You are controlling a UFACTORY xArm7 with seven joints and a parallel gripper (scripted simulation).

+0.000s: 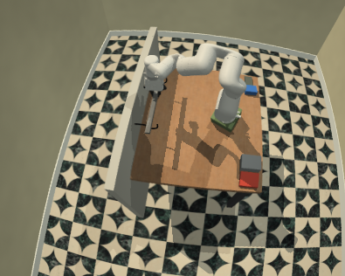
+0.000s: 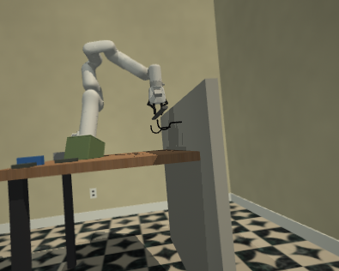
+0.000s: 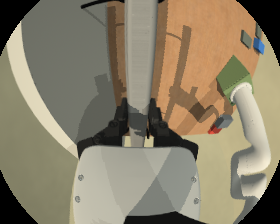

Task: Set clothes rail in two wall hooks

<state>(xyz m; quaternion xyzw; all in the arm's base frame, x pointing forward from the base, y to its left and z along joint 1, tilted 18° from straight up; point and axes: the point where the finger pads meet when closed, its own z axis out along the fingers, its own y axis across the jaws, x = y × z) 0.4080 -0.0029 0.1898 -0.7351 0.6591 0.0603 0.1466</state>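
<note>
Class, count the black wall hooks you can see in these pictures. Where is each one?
1 for certain: a hook juts from the wall panel near the rail's far end. A second may be hidden under the gripper, which grips the rail.

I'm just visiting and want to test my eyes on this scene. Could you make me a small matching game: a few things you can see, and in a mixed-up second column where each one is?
Things:
1. clothes rail
2. green block
3. red and grey box
4. black hook

Places:
A. on the table's near corner in the top view
B. sticking out from the upright wall panel
C. clamped in the claw
D. under the arm's foot

Pairs: 1-C, 2-D, 3-A, 4-B
</note>
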